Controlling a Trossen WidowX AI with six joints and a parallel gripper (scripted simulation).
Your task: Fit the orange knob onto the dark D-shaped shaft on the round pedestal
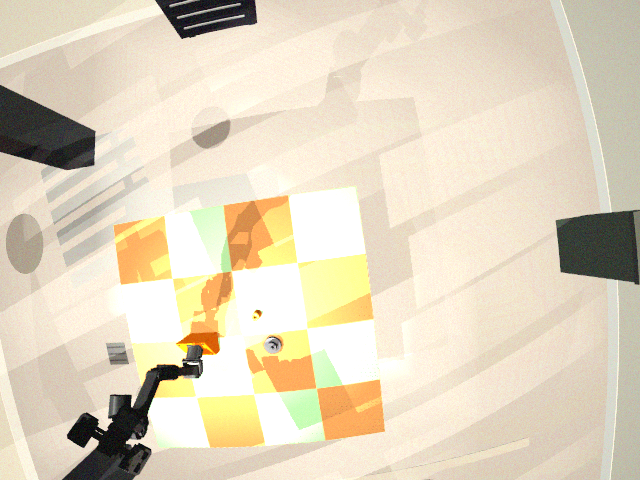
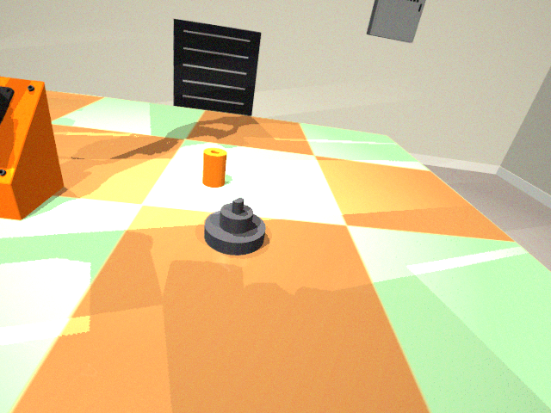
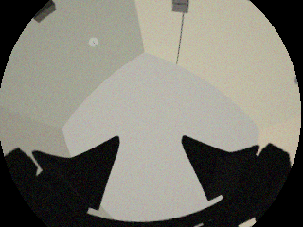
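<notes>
The orange knob (image 1: pixel 256 314) (image 2: pixel 213 169) stands upright on a white square of the checkered mat, with its hole facing up. The round grey pedestal (image 1: pixel 266 349) (image 2: pixel 218 238) stands near it, with a bare dark shaft (image 2: pixel 238 205) sticking up from its raised middle. Knob and pedestal are apart. My gripper (image 3: pixel 151 140) is open and empty in the wrist view, its two black fingers wide apart against walls and ceiling. Neither knob nor pedestal shows there. I cannot make out the fingers in the top view. The shaft's flat side cannot be made out.
An orange wedge-shaped block (image 1: pixel 209 342) (image 2: pixel 40 177) stands on the checkered mat (image 1: pixel 346 217) (image 2: pixel 275 347), left of the knob and pedestal. The black arm (image 1: pixel 147 390) runs from it toward the lower left in the top view. A black slatted panel (image 2: pixel 215 78) stands behind the mat.
</notes>
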